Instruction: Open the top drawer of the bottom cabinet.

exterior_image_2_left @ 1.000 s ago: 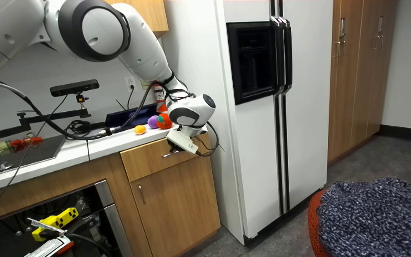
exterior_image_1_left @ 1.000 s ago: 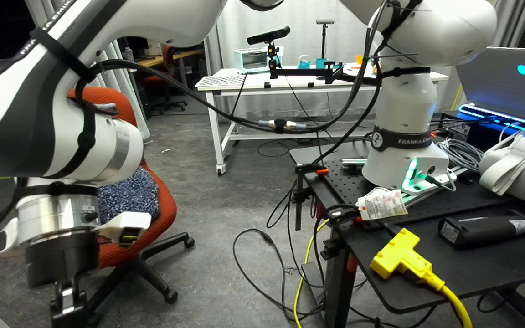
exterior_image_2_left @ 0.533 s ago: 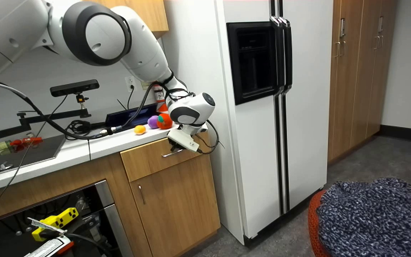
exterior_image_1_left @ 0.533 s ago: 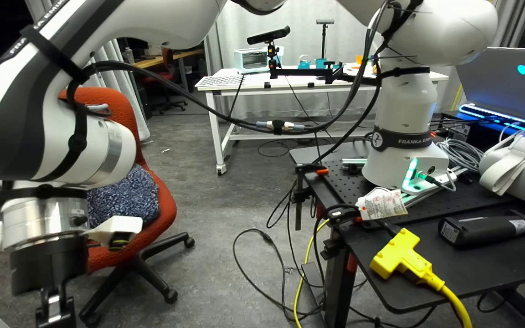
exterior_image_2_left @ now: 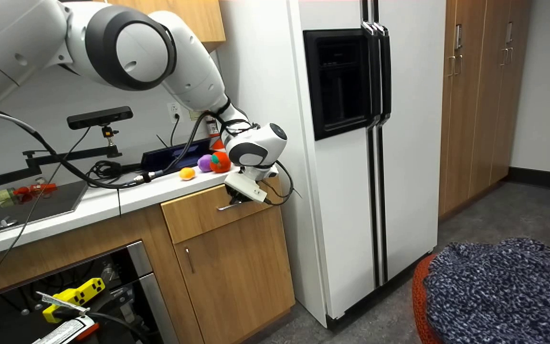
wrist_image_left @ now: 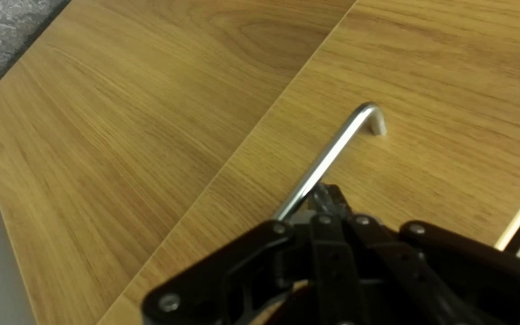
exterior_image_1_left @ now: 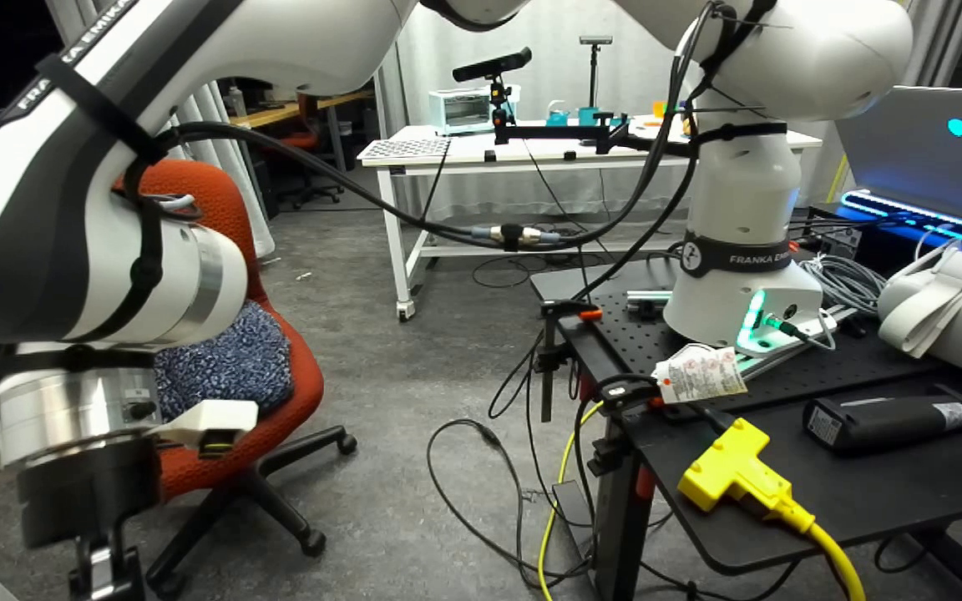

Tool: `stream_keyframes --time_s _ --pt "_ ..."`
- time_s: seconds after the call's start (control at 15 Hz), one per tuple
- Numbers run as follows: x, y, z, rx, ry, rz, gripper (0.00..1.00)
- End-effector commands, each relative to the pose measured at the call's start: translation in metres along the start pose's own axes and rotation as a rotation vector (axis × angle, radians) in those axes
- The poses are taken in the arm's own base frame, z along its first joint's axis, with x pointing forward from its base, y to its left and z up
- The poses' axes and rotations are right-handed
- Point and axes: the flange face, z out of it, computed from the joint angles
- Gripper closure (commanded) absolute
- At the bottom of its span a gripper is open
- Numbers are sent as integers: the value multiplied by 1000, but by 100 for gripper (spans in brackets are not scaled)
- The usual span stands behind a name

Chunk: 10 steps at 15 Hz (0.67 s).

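Note:
The top drawer (exterior_image_2_left: 194, 215) has a wood-grain front and looks closed in an exterior view. Its silver bar handle (wrist_image_left: 327, 158) runs diagonally in the wrist view, and part of it also shows in an exterior view (exterior_image_2_left: 227, 207). My gripper (wrist_image_left: 330, 198) is shut, with its fingers together. The fingertips lie against the handle's side facing the drawer's top edge, partly behind the bar. The bar is not between the fingers. The handle's lower end is hidden behind the gripper. The drawer's inside is hidden.
A cabinet door (exterior_image_2_left: 241, 272) is below the drawer. A white fridge (exterior_image_2_left: 342, 191) stands close beside the gripper. The white counter (exterior_image_2_left: 146, 196) above holds an orange fruit (exterior_image_2_left: 187, 173), a purple one (exterior_image_2_left: 205, 163) and a red one (exterior_image_2_left: 220, 162). An orange chair (exterior_image_1_left: 189, 192) stands behind the wrist.
The arm has shifted a little to the left and lower in an exterior view, mostly before the last half second. The gripper stays at the handle. The drawer shows no visible movement.

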Motion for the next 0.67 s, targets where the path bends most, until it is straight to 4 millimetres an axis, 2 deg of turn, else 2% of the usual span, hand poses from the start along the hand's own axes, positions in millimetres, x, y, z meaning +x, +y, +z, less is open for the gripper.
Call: stream_keyframes --time_s 0.0,0.33,0.6 --pt "-10 0 -7 -96 -83 47 100" --pt "-33 -7 -27 -197 -138 156 100" --pt "-63 -10 -40 -259 -150 252 100"
